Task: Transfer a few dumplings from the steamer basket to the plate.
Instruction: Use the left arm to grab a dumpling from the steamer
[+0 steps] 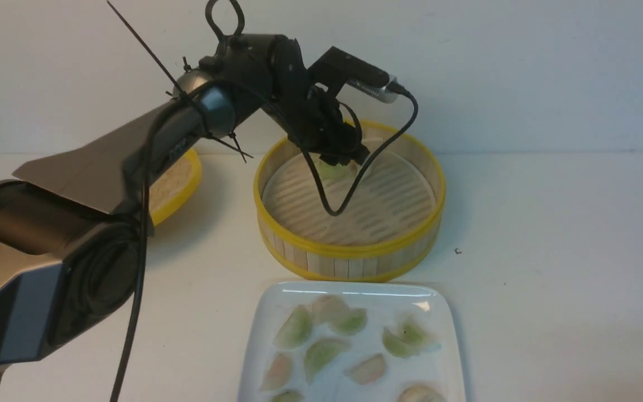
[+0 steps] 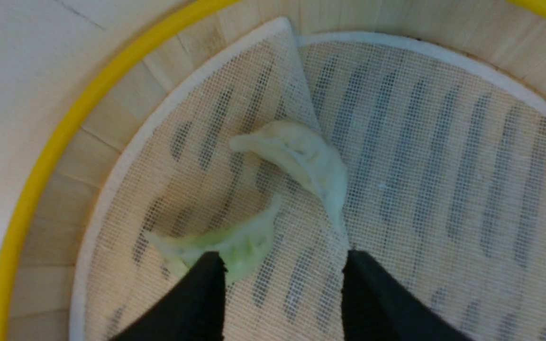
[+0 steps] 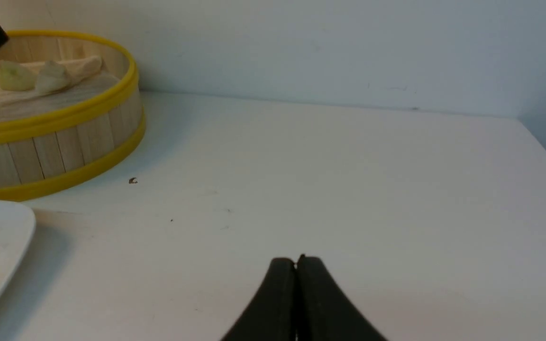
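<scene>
Near far edge of worktop (image 1: 533,245), inside steamer basket (image 1: 348,262): green dumpling (image 2: 235,246) beside pale dumpling (image 2: 306,161). Left end effector (image 2: 285,279) above, fingers apart, nothing between. Risk: off-centre descent may pinch liner (image 2: 296,71) or squash soft skin.

Yellow at both rims of steamer basket (image 1: 349,265); pale tan on slat walls, vertical banding. Off-white with fine mesh grid on liner (image 2: 424,170); dark parallel slot marks visible through mesh. Pale green on one dumpling in basket (image 2: 249,248), whitish on other (image 2: 318,158). Glossy white on plate (image 1: 355,288). Mixed pale green and pinkish-white on dumplings on plate (image 1: 323,355). Yellow at edge of woven lid (image 1: 193,176), tan within. Black on left gripper (image 2: 283,258) and right gripper (image 3: 296,260). Off-white on tabletop (image 1: 545,240).
</scene>
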You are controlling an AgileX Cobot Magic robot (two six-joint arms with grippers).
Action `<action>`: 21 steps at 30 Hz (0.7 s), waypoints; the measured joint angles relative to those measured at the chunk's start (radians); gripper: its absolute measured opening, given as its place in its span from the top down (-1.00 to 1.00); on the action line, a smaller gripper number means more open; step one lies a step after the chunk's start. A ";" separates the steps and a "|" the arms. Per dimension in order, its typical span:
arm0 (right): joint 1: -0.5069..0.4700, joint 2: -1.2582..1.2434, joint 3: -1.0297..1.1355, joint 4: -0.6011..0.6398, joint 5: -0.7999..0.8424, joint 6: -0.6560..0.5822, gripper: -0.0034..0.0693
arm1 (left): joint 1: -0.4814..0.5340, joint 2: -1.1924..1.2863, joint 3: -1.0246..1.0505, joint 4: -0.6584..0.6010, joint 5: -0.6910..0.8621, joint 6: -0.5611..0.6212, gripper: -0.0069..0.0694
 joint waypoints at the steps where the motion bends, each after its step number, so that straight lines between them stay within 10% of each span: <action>1: 0.000 0.000 0.000 0.000 0.000 0.000 0.95 | 0.000 0.008 -0.002 0.008 -0.010 0.007 -0.08; 21: 0.000 0.000 0.000 0.000 0.000 0.000 0.95 | 0.000 0.058 -0.003 0.120 -0.113 0.027 -0.12</action>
